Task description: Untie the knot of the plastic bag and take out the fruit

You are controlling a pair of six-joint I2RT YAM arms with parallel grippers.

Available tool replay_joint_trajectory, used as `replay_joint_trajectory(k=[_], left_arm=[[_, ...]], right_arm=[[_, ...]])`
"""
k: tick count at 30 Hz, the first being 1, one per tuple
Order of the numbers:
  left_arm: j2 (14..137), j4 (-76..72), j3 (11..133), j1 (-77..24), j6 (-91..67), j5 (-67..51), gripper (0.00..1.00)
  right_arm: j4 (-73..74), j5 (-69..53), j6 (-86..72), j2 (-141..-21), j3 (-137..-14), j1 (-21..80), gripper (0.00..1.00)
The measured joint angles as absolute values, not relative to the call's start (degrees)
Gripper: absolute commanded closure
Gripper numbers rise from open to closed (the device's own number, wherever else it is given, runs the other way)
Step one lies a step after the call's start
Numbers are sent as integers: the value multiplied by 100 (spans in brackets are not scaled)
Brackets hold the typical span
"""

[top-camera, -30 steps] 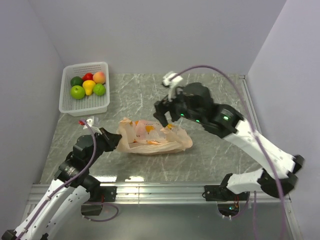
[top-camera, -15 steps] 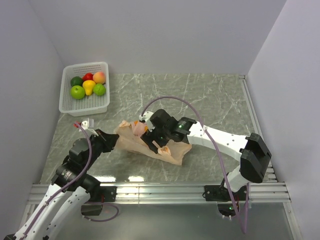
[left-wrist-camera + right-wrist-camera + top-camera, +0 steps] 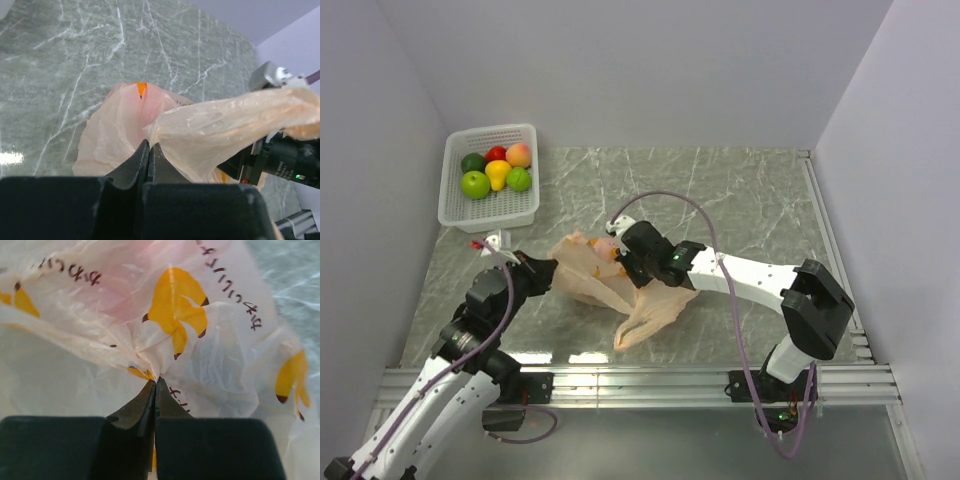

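The plastic bag (image 3: 645, 312) lies crumpled mid-table, pale peach with orange marks. My left gripper (image 3: 553, 271) is shut on its left end; in the left wrist view the jaws (image 3: 149, 145) pinch a fold of the bag (image 3: 210, 132). My right gripper (image 3: 621, 263) is shut on the bag's top; its wrist view shows the tips (image 3: 156, 380) closed on gathered plastic (image 3: 210, 360). No separate knot can be picked out. A pinkish shape (image 3: 150, 270) shows through the plastic. A red apple (image 3: 496, 153) and a red-yellow apple (image 3: 519, 154) lie in the basket.
The white basket (image 3: 488, 212) stands at the back left and also holds green apples (image 3: 475, 184) and a yellow pear (image 3: 498, 173). White walls close in the marble table on the left, back and right. A metal rail runs along the near edge.
The right arm came down onto the bag's middle and its gripper shut on the plastic. The bag's lower flap now stretches toward the near edge. The left grip held.
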State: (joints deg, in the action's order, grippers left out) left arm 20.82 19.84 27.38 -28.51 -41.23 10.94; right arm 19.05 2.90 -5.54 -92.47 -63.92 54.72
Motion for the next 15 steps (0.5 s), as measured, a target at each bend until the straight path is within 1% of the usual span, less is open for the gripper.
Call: replay_joint_trajectory(k=[3, 5, 6, 7, 9, 10, 11, 12, 15], left_arm=[[2762, 1643, 2834, -2851, -3983, 1223, 99], [3328, 1479, 3006, -2851, -3833, 1369, 91], [3573, 1411, 3114, -2849, -3767, 1437, 83], [3835, 1358, 3253, -2847, -3684, 1496, 62], [4237, 1293, 3546, -2845, -3527, 1564, 38], [4351, 1245, 3675, -2840, -3485, 1581, 18], [4394, 1177, 3767, -2834, -3450, 1573, 9], [4386, 1120, 3811, -2832, -3485, 1531, 2], [4077, 1072, 3837, -2823, -3717, 1323, 1]], right_arm=[[1678, 556, -738, -9209, -6344, 5249, 100], [1608, 784, -954, -9142, -6324, 5083, 100], [1581, 915, -1098, -9080, -6324, 4989, 100], [1564, 1057, -1238, -9006, -6324, 4904, 100], [1538, 1280, -1507, -8814, -6324, 4768, 100], [1520, 1347, -1621, -8713, -6324, 4720, 100], [1496, 1382, -1717, -8637, -6324, 4703, 100], [1457, 1406, -1817, -8543, -6324, 4700, 100], [1293, 1446, -2056, -8337, -6292, 4797, 100]])
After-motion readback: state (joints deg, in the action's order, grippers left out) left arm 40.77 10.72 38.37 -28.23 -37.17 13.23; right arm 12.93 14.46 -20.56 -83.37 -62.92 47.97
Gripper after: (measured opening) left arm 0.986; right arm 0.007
